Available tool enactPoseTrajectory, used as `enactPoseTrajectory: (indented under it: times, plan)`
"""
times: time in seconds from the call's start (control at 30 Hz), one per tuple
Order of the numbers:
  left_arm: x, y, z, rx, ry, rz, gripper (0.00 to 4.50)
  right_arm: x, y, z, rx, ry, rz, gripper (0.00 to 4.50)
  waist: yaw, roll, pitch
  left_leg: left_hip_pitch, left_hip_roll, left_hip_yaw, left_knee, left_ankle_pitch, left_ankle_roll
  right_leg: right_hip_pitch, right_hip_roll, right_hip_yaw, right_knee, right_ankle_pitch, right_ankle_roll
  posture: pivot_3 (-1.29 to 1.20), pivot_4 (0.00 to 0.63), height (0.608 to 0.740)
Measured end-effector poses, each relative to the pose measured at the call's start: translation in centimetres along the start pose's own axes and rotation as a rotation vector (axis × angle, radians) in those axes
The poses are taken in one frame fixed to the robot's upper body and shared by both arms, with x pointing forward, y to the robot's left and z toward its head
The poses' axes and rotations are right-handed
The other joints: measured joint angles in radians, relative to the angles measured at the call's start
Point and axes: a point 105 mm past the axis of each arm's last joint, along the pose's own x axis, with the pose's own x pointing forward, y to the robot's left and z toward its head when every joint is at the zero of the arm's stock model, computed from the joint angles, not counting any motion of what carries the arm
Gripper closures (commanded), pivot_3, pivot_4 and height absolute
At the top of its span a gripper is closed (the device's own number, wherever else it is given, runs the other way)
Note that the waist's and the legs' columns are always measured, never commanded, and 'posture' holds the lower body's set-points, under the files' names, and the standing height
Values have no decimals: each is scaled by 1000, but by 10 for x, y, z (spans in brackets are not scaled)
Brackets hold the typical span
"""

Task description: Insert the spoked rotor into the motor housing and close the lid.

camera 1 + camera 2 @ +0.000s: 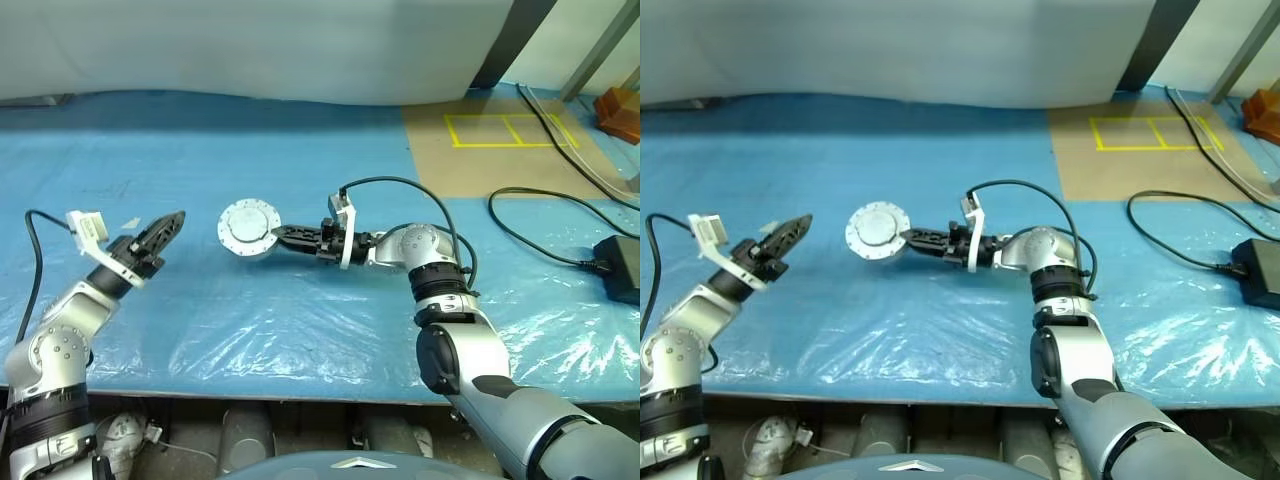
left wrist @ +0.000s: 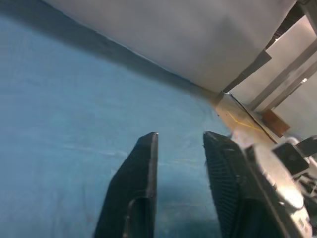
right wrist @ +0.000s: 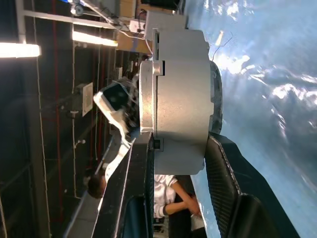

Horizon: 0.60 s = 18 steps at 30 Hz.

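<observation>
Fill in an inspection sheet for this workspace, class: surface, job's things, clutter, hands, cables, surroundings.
Surface: table covered with blue sheet under clear plastic film; bare brown patch with yellow tape rectangles at the far right.
Job's things: housing with lid on, held off the table, lid up. Rotor not visible; cannot tell if it is inside.
Clutter: small white scrap on the table.
Hands: right hand shut on the housing's edge; left hand open, empty, apart from the housing.
Cables: black cable looping to a black box at the right edge.
Surroundings: white sheet behind the table; orange object at far right.
</observation>
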Motion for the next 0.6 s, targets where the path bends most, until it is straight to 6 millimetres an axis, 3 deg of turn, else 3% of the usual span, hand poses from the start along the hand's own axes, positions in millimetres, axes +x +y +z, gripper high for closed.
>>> enactPoseTrajectory:
  times: [0.2,0.6]
  plan:
    - [-13,-17,-22,-173,30,-69,141,0,15,6,-27,-21,55,3385,4,-1,1,0,0,0,1,0,0,0,0,0,2,0,0,0,150,740]
    - [6,-44,-24,-261,-29,-140,27,3,32,15,-74,-25,83,3385,13,-2,1,1,0,0,4,0,0,0,0,1,5,0,0,0,150,740]
